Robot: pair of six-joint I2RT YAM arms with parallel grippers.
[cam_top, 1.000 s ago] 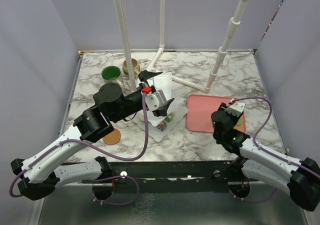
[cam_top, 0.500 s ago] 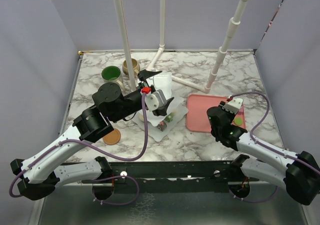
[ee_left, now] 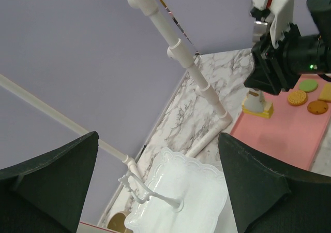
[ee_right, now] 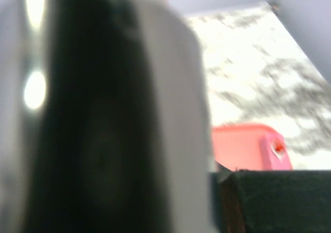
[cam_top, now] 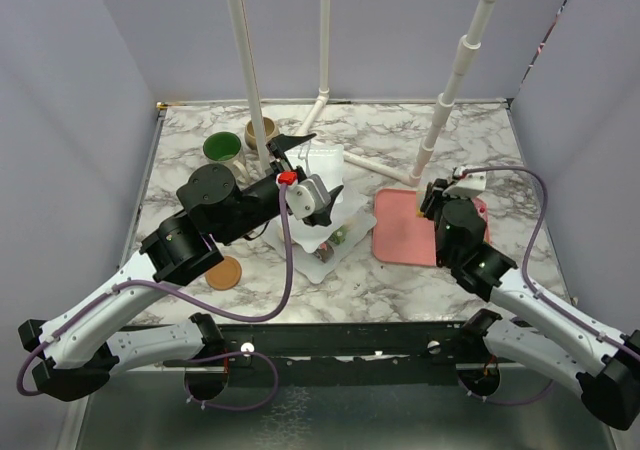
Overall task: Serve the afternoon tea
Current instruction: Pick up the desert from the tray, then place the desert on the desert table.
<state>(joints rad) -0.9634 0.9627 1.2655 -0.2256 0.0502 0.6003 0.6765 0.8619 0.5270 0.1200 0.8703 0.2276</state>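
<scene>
Two roles, I reckon: my left gripper [ee_left: 158, 135] hangs spread wide over the white tiered wavy-plate stand [ee_left: 191, 191] while my right gripper [ee_left: 260, 90] holds a yellow-and-white toy pastry [ee_left: 257, 105] above the flat pink tray [ee_left: 279, 134].

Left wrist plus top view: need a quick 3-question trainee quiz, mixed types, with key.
1. True or false: the left gripper hangs open above the stand's top plate.
2. The round biscuits lie on: A the pink tray; B the top plate; C the marble table.
3. Top view: what colour lines the mug left of the beige mug?
Key: 1 true; 2 A; 3 green.
</scene>
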